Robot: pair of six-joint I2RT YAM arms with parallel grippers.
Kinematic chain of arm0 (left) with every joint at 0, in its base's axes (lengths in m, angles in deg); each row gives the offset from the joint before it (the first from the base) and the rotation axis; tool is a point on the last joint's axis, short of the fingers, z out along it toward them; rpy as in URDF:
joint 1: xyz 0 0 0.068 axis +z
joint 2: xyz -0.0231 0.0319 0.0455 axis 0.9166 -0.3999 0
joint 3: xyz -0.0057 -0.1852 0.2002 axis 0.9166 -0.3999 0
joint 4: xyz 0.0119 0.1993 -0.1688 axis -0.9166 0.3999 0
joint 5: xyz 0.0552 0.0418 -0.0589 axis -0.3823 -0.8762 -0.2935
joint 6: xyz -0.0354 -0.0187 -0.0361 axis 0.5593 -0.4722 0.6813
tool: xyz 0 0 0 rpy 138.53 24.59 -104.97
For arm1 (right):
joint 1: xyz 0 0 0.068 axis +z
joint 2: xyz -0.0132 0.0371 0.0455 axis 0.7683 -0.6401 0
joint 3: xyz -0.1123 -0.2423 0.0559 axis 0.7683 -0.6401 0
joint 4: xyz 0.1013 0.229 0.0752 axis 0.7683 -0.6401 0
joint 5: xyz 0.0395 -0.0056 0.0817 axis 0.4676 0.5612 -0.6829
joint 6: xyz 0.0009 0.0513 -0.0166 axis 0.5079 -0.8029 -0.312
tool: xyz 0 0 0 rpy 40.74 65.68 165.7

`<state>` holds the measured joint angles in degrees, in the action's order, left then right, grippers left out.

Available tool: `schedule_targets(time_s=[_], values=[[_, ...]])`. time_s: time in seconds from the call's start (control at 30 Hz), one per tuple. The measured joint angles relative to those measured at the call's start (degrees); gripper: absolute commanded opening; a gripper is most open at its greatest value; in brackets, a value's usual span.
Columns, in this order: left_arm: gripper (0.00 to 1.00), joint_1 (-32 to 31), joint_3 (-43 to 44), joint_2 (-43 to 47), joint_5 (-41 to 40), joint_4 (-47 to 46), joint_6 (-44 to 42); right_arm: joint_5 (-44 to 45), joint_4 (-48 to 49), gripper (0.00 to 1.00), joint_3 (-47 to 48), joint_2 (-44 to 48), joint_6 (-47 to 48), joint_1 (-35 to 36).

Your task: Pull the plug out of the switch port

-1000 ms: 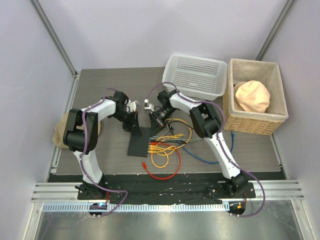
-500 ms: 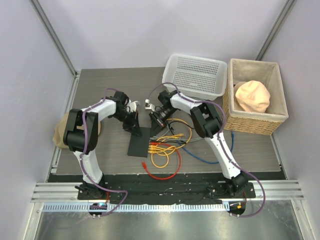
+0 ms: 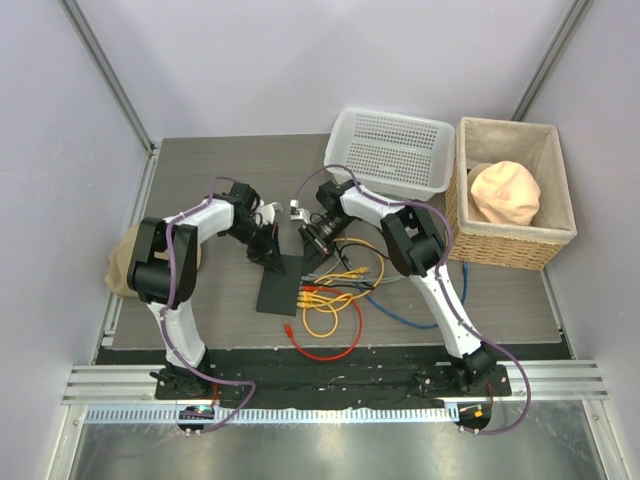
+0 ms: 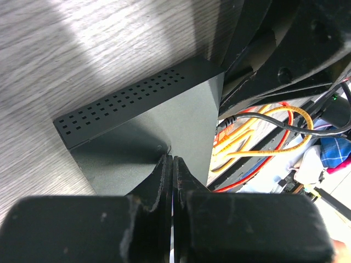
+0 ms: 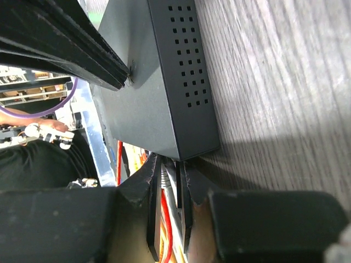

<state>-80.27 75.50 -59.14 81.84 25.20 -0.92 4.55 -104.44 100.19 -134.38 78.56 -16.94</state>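
Left wrist: left tool closed atop matte-black switch; right tool pinches grey cable.

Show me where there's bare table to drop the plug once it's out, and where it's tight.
Bare table: the far-left corner, beyond the left arm and left of the white mesh basket; and the near-right strip in front of the wicker basket, right of the right arm. Crowded: around the switch, with the cable tangle off its right edge.
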Motion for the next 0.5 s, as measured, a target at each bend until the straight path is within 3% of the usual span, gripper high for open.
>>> schedule_targets(time_s=[0.23,0.5], values=[[0.00,-0.3,0.0,0.0,0.0,-0.1,0.0,1.2,-1.8,0.01,2.0,-0.8,-0.9,-0.2],[0.00,-0.4,0.0,0.0,0.2,-0.2,0.0,2.3,1.5,0.01,-3.1,2.4,-0.8,-0.5]])
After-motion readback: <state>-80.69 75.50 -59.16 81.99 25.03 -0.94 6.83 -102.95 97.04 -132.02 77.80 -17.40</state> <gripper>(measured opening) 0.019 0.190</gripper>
